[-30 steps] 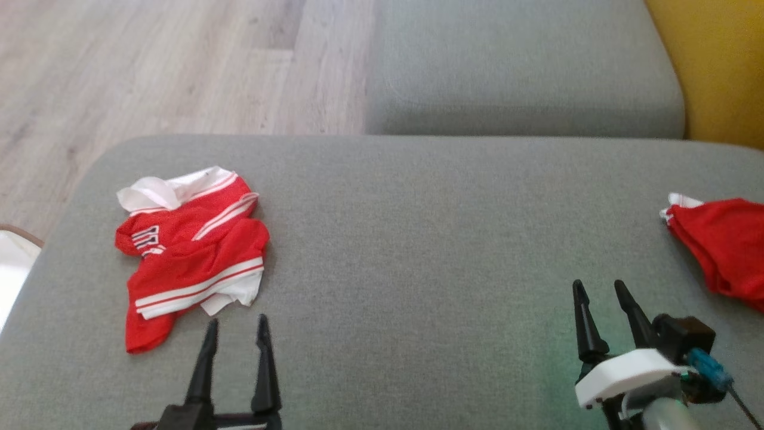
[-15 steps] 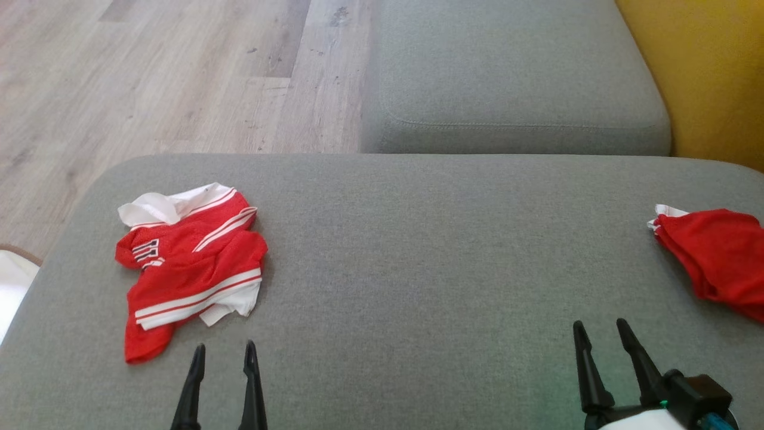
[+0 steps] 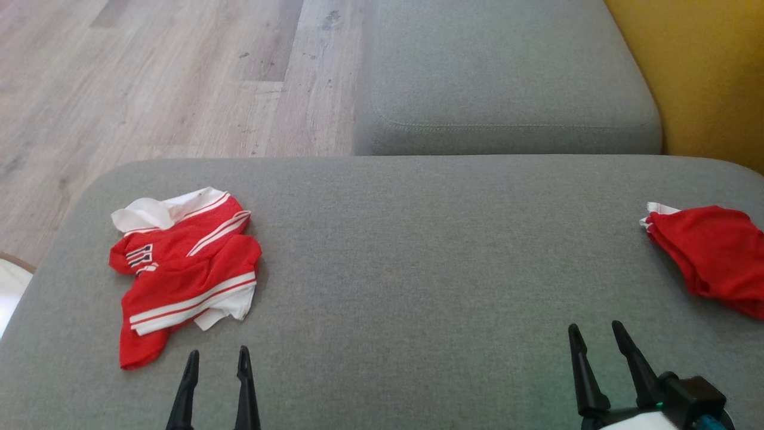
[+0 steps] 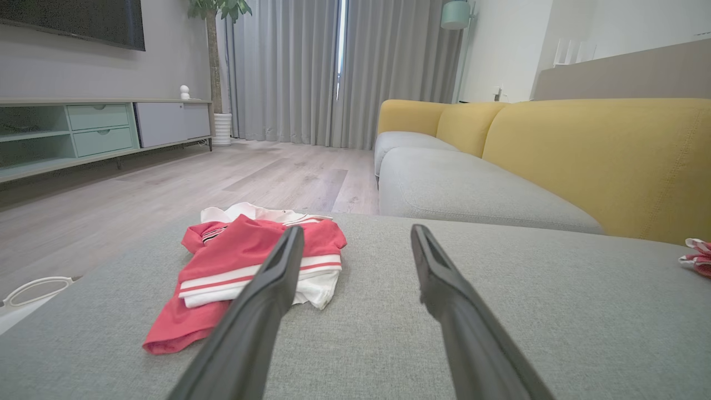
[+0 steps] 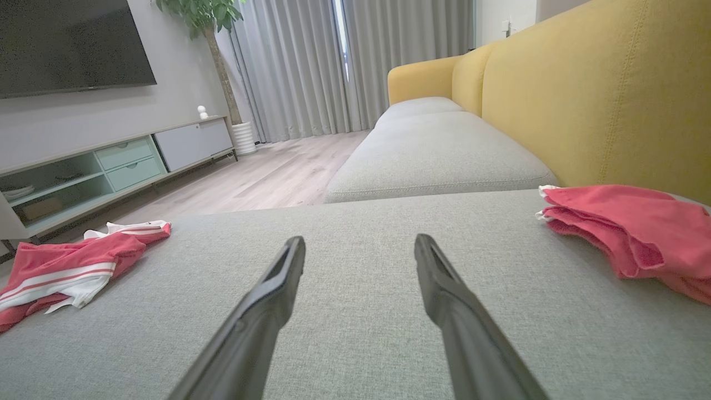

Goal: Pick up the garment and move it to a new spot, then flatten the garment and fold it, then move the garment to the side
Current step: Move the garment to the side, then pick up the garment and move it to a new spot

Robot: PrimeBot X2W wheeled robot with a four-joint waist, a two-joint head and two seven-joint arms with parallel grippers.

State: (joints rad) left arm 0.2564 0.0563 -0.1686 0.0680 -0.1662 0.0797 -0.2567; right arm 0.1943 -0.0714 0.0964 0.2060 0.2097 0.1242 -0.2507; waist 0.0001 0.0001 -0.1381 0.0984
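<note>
Crumpled red garment with white stripes and white trim point(image 3: 185, 275) lies in a loose heap on the left part of a wide grey woven-fabric seat cushion point(image 3: 418, 269), near the cushion's left edge. Nothing touches it. One red corner trails toward the near side; the white collar-like part sits at the far side. In the left wrist view the heap point(image 4: 222, 255) lies ahead and to the left of the fingers; in the right wrist view it point(image 5: 66, 264) is far off to the left.

Left gripper point(image 3: 218, 355) hovers just short of the garment's near edge, slightly to its right, fingers spread apart, nothing between them point(image 4: 356, 230).

Right gripper point(image 3: 595, 328) sits well apart on the cushion's right side, jaws likewise parted and empty point(image 5: 360, 240).

A second, plain red cloth, folded flat point(image 3: 710, 257), rests at the cushion's far right edge, beyond the right gripper.

Beyond: another grey seat cushion point(image 3: 507, 77), a mustard-yellow sofa backrest point(image 3: 704, 77), and pale wood-plank floor point(image 3: 149, 89). The wrist views show grey curtains point(image 4: 311, 66) and a low mint-and-grey media cabinet point(image 4: 83, 128).
</note>
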